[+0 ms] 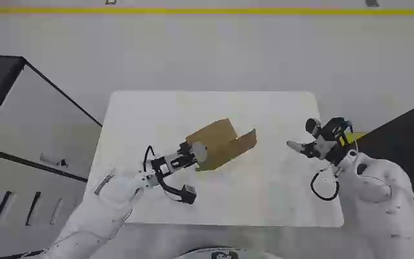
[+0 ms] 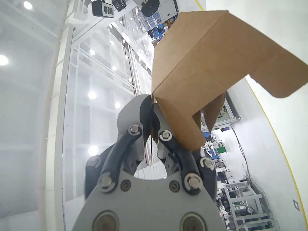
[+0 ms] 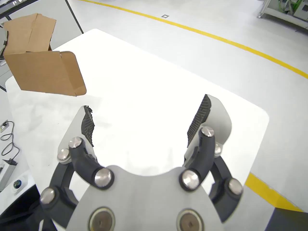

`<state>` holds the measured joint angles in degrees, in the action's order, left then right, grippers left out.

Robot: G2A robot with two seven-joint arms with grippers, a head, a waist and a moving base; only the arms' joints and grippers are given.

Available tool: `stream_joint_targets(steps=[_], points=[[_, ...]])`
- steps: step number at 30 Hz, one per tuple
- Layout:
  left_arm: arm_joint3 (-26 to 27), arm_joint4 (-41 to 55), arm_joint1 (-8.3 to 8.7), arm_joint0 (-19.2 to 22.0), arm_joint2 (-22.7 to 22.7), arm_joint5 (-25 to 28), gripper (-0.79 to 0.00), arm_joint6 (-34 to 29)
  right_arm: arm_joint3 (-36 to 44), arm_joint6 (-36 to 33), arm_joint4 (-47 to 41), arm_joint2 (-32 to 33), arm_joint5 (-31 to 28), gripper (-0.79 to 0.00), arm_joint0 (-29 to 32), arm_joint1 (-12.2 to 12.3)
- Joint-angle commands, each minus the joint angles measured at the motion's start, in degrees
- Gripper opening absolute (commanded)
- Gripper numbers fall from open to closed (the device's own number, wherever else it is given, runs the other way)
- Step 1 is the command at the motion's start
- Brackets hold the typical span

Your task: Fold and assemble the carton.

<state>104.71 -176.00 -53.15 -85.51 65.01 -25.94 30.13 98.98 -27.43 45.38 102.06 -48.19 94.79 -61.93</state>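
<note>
A brown cardboard carton [image 1: 220,144] is held up above the middle of the white table [image 1: 272,194], partly folded into a box shape, with one flap [image 1: 249,140] sticking out toward the right arm. My left gripper [image 1: 196,154] is shut on the carton's near edge; the left wrist view shows the carton [image 2: 216,56] rising from between my left gripper [image 2: 152,118] fingers. My right gripper [image 1: 296,146] hovers open over the table's right side, well apart from the carton. In the right wrist view my right gripper [image 3: 146,118] holds nothing, and the carton [image 3: 38,58] hangs farther off.
The table's rounded far corner [image 3: 263,114] and its right edge lie close to my right gripper. A dark frame with a grey panel [image 1: 39,123] stands left of the table. A yellow floor line [image 1: 207,10] runs behind it.
</note>
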Motion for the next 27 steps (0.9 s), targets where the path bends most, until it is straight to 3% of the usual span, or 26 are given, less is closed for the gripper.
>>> stream_joint_targets(steps=[1, 7, 12, 15, 23, 27], points=[[-0.6, 0.0, 0.91, 1.6, 0.4, -2.0, -0.785, 4.0, -2.2, -7.9, -12.3, -1.1, -1.6, 0.0, -1.6, 0.6], [-1.7, 0.0, 3.11, 4.0, 1.1, -9.0, -0.785, 9.7, -6.6, -35.5, -43.0, -1.4, 7.2, 0.0, -8.7, 3.4], [-2.9, 0.0, 4.23, 5.2, 1.2, -13.0, -0.785, 13.6, -9.9, -47.3, -56.6, -3.1, 18.6, 0.0, -13.3, 5.3], [-3.1, 0.0, 4.41, 5.7, 0.6, -13.9, -0.785, 14.0, -12.8, -51.4, -61.7, -4.1, 22.7, 0.0, -15.7, 6.0], [-3.0, 0.0, 4.4, 5.9, 0.2, -12.4, -0.785, 13.6, -12.9, -51.0, -62.2, -4.3, 23.2, 0.0, -15.5, 5.9], [-3.1, 0.0, 4.55, 8.3, 0.1, -14.6, -0.785, 17.6, -16.3, -56.6, -72.2, -8.4, 34.4, 0.0, -16.6, 5.7]])
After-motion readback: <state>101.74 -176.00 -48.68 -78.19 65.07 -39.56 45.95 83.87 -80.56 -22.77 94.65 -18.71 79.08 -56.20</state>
